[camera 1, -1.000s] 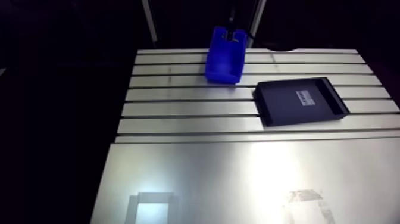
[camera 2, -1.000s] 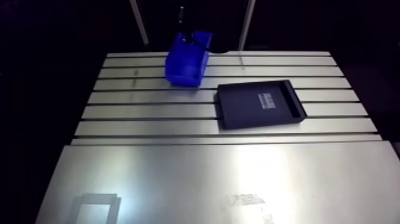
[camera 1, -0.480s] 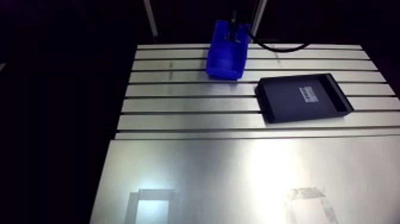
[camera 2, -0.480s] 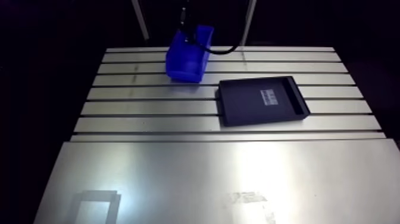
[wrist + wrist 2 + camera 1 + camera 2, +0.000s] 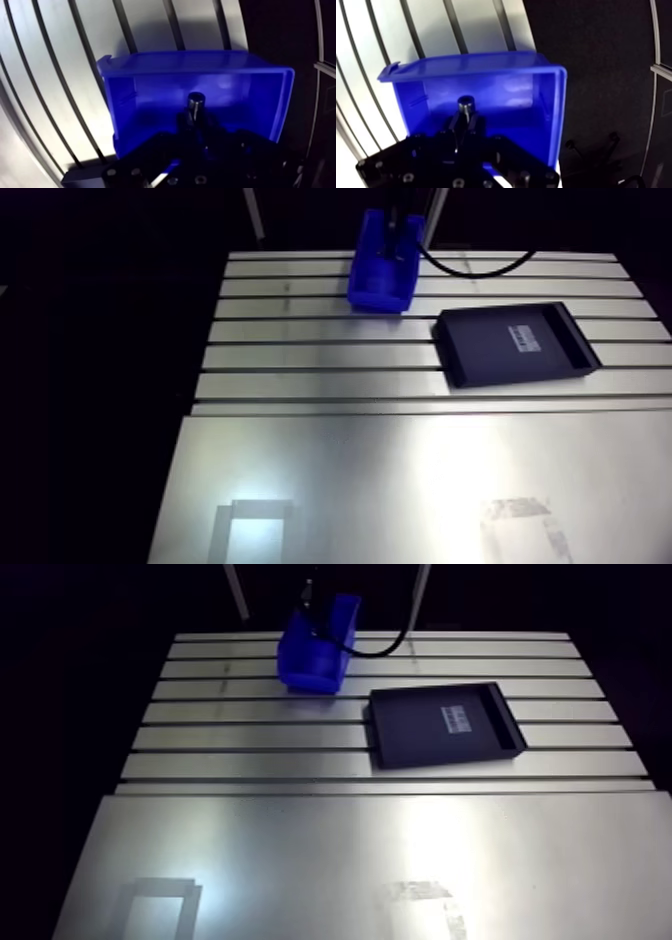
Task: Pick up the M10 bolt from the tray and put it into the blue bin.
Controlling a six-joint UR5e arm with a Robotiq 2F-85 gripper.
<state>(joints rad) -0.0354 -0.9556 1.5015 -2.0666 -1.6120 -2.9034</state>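
Pincer point(image 5: 194, 121) grips one bolt point(image 5: 195, 101) over one bin point(image 5: 150, 95); one tray point(image 5: 500, 348) nearby.

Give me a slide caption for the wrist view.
Gripper shut on the M10 bolt, poised over the open blue bin on the slotted table.

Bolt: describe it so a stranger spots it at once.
On the slotted table, find the blue bin near the far edge, beside the black tray. The gripper hangs over it, shut on the bolt: a short cylinder with a round end, dark against the blue walls.
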